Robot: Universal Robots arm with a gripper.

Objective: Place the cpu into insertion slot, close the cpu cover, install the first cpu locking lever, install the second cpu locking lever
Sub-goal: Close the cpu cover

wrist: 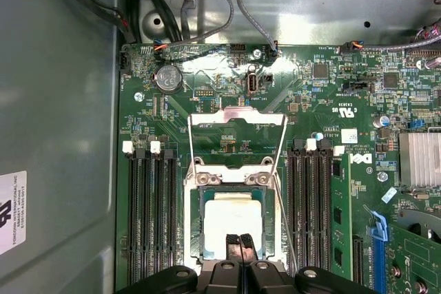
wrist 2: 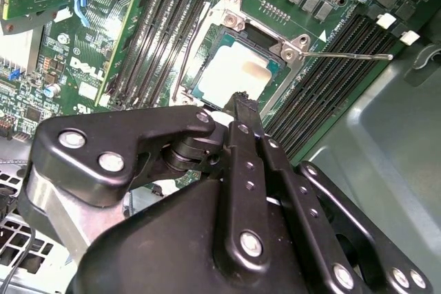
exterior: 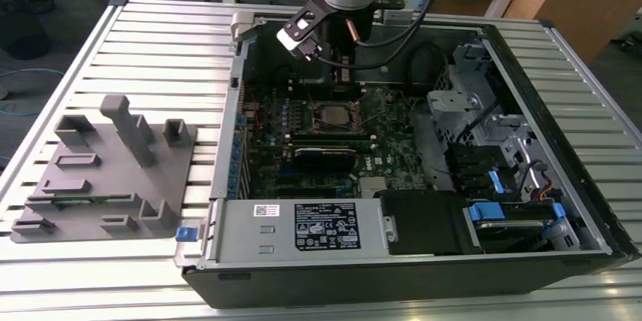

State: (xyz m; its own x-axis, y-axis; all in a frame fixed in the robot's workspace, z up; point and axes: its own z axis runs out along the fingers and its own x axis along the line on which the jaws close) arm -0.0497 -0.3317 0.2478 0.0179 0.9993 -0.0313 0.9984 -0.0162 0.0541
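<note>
Gripper (wrist: 240, 242) fingertips are meeting with nothing between them over the edge of the cpu (wrist: 233, 215) farthest from the cpu cover (wrist: 236, 129), which is lying swung open; the cpu is sitting flat in the insertion slot (wrist: 200, 204), thin locking levers (wrist: 190, 144) flanking it.

Cpu (wrist: 234, 215) top: dull, pale metal, matt. Cover (wrist: 236, 119): thin bright sheet metal, catching glare. Gripper (wrist: 240, 242) links: black, smooth, semi-gloss, with shiny rivets. Board (wrist: 324, 101) is glossy green, and the table (exterior: 150, 35) is ribbed bare metal.
</note>
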